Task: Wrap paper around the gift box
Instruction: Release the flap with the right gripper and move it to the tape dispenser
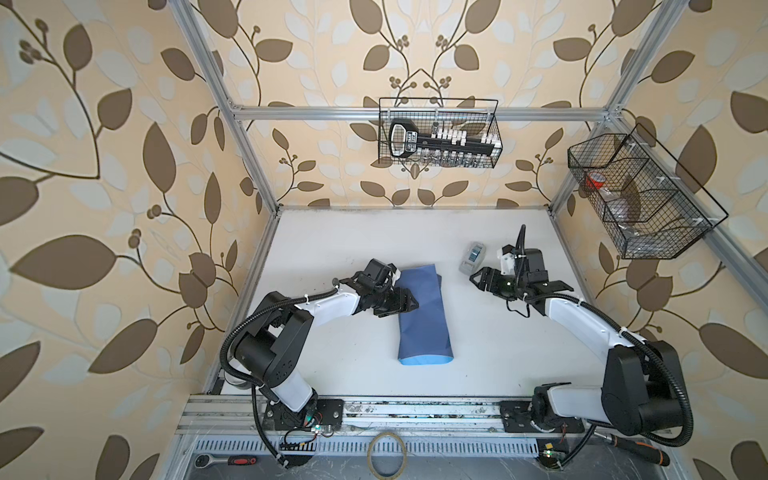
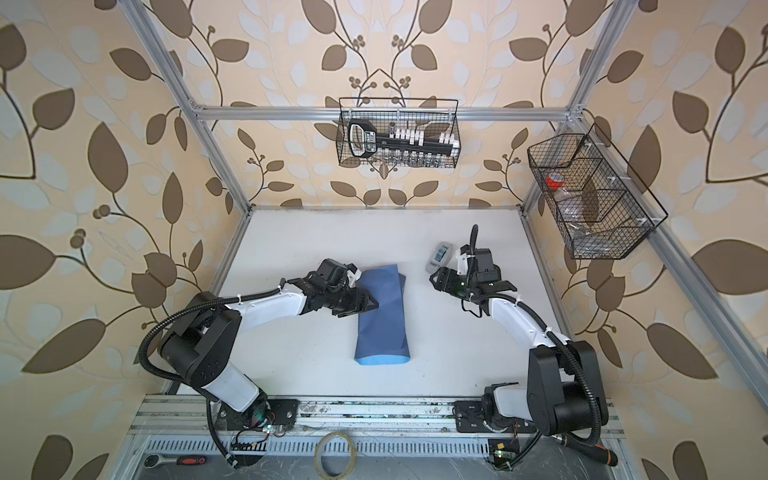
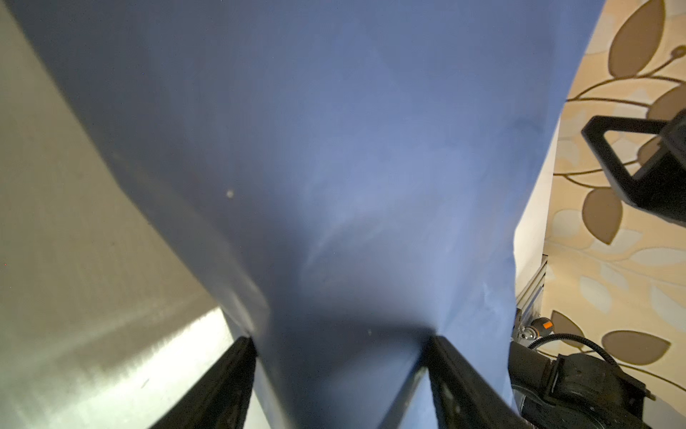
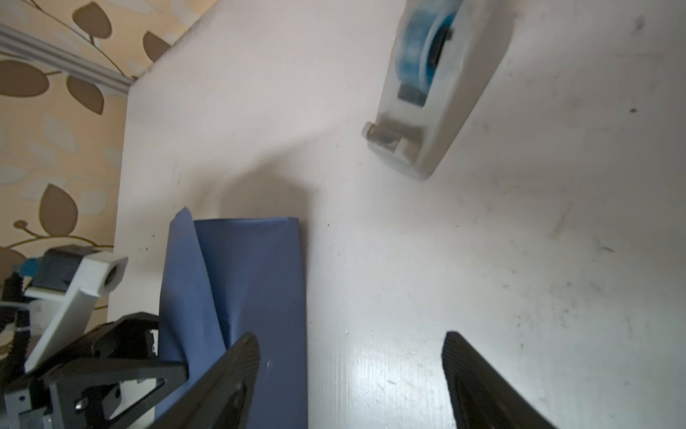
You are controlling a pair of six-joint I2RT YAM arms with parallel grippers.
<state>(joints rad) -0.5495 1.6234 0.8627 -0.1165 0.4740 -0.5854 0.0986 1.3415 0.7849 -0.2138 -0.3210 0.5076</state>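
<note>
Above, back basket — tool rack, side basket — red roll, folded paper.

Beige leaf-patterned wallpaper encloses a white table; a far wire basket and a right wire basket hang above.

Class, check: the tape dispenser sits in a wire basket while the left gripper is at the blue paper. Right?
No. Both top views show the tape dispenser standing on the table instead. The left gripper is at the paper.
</note>
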